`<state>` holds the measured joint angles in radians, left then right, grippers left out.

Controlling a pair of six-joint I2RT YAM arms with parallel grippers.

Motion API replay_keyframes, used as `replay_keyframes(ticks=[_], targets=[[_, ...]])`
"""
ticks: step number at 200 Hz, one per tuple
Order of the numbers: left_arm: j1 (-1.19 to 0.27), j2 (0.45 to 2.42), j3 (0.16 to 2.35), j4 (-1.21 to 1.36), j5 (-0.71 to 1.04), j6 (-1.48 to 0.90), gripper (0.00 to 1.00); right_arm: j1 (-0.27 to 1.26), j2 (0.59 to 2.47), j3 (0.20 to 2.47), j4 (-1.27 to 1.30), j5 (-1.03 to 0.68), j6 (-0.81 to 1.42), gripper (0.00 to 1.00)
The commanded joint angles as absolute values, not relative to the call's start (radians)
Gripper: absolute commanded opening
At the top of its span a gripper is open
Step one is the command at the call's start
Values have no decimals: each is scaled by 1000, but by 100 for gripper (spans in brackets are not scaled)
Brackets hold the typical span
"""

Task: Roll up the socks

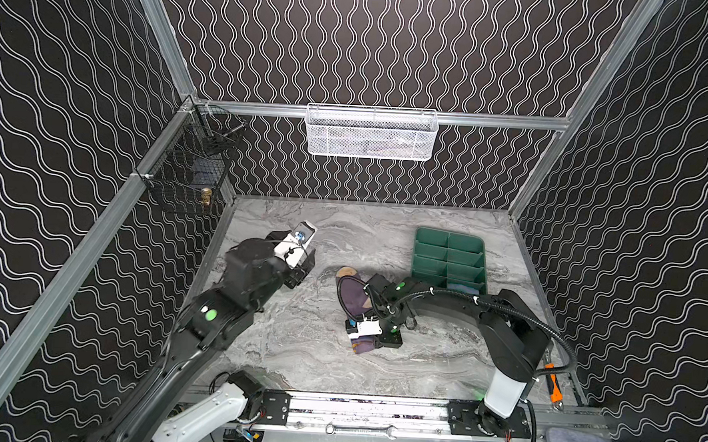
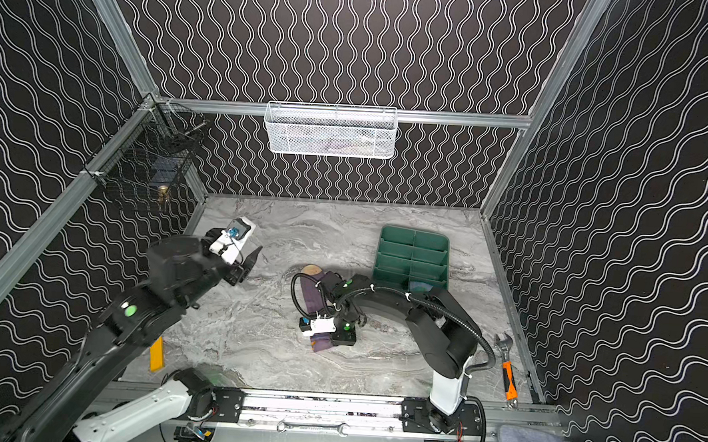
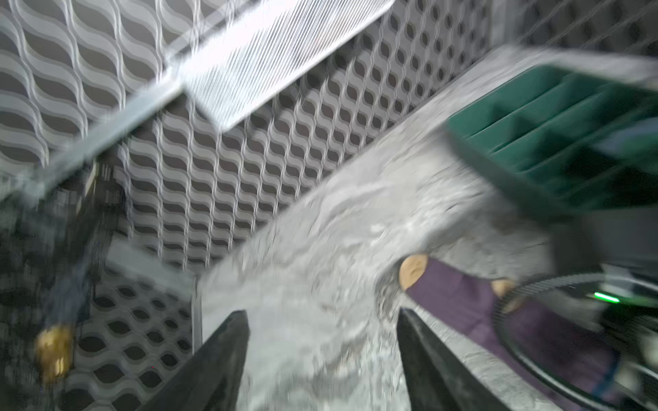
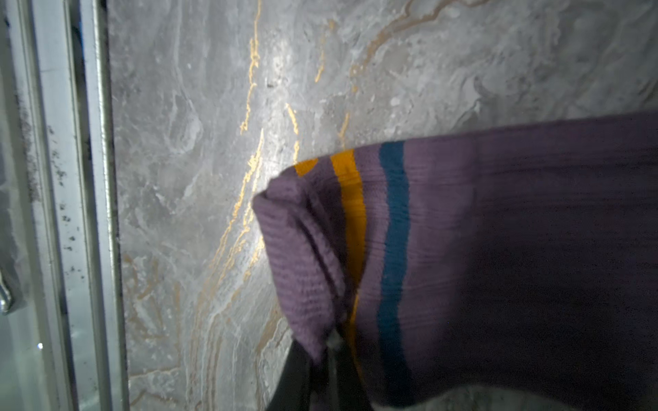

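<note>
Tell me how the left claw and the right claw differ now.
The left claw stands open; the right claw is shut. The left claw holds nothing, with bare table showing in its gap; the right claw pinches the cuff end of the purple sock. The left claw is well clear of that sock; the right claw is on it. Both are black.

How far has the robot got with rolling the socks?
Done: a blue cloth sits in the green tray, maybe the other sock. In hand: the right gripper pinches the folded cuff of the purple sock. The left gripper is open, empty. Left: that sock lies long, unrolled.
</note>
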<state>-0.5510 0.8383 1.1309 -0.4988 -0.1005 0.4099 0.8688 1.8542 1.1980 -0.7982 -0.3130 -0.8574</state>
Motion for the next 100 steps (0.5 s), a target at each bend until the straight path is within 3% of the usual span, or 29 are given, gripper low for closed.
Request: replay_keyframes(ticks=[1, 30, 63, 100], targets=[[-552, 878, 1204, -605, 223, 549, 71, 842, 1915, 1259, -900, -397, -835, 0], [-645, 975, 1221, -668, 290, 587, 72, 824, 2030, 1359, -956, -426, -833, 0], [-1034, 1058, 1090, -638, -49, 640, 74, 820, 2090, 1380, -961, -465, -825, 0], [-1270, 1140, 915, -539, -264, 543, 75, 800, 2110, 1386, -946, -491, -822, 0]])
